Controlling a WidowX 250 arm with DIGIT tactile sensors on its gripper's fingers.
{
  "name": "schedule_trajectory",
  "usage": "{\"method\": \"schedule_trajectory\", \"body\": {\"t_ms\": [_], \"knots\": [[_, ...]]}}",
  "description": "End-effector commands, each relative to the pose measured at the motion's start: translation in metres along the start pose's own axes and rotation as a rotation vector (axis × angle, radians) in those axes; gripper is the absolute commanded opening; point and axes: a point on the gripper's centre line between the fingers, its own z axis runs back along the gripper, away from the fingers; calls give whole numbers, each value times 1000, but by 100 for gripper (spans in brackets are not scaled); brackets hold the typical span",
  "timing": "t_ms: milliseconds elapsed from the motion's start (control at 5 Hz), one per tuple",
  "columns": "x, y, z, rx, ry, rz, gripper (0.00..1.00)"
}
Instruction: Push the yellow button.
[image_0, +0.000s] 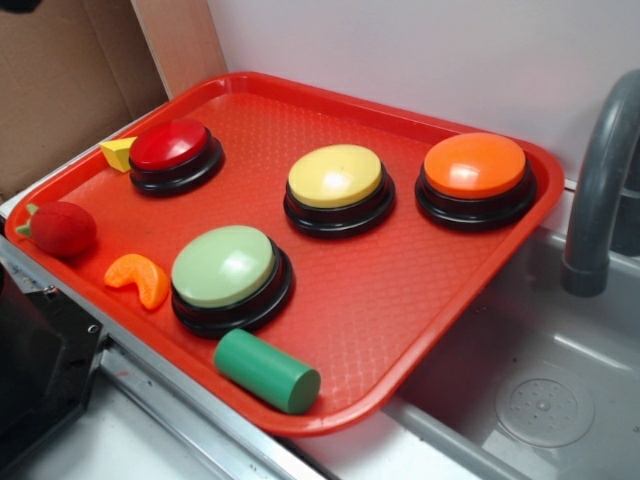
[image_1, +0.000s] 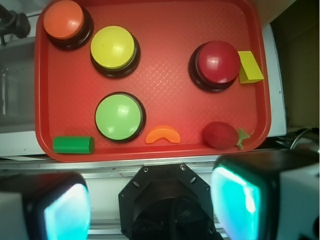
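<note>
yellow button waits untouched, gripper high above the tray edge

the yellow button sits on the red tray, toward 11 o'clock in the wrist view, with the orange button just beside it at its 10 o'clock, nearly touching, and the green button at its 6 o'clock, a little apart. the red button stands well apart at 3 o'clock, the yellow wedge touching its far side. the green cylinder, orange slice and strawberry line the near rim.

the gripper hangs above the tray's near edge, its pads spread wide apart at the bottom of the wrist view, holding nothing.

by the look of it the button is rigid plastic: a smooth, glossy dome on a broad black base, likely sprung to sink a little under load. there is nothing to grasp here; contact belongs on the crown of the dome, pressed straight down. off-centre, a fingertip could slide on the slick curve, or tip toward the orange neighbour. closing the fingers first would probably give one firmer point of contact.
</note>
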Motion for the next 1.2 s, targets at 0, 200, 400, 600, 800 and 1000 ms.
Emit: {"method": "schedule_trajectory", "body": {"t_ms": [0, 200, 400, 600, 800, 1000], "knots": [[0, 0, 0, 0, 0, 0, 100], [47, -20, -36, 51, -16, -255, 100], [88, -27, -76, 80, -4, -267, 100], [120, -35, -105, 88, 6, -210, 100], [134, -45, -131, 65, 37, -102, 100], [141, -48, -157, 65, 31, -23, 100]]}}
